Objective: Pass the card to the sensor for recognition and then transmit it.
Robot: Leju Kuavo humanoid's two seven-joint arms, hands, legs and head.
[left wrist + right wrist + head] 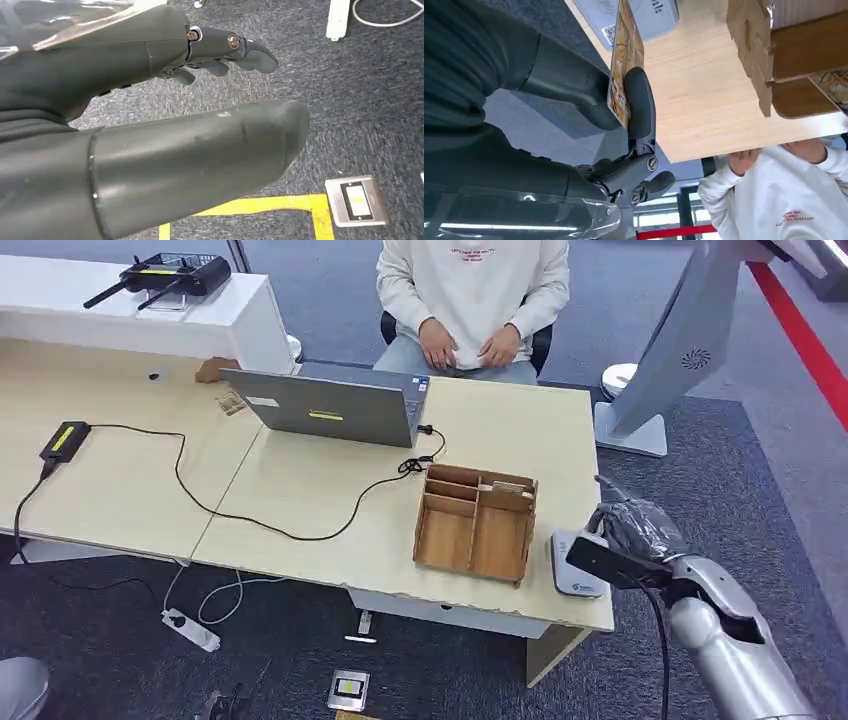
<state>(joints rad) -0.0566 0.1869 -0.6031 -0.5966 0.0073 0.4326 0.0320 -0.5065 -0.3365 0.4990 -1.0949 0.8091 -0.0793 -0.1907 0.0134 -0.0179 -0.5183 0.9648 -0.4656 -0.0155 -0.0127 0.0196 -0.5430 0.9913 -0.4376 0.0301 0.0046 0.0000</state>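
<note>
Card [625, 65] pinched edge-on between thumb [569, 85] and one dark finger [640, 102] of the right hand [632, 532], other fingers curled behind — held just beside the white sensor [574, 565] at the table [300, 490] edge, perhaps slightly above it. Left hand [150, 115] over carpet, fingers apart, holding nothing.
</note>
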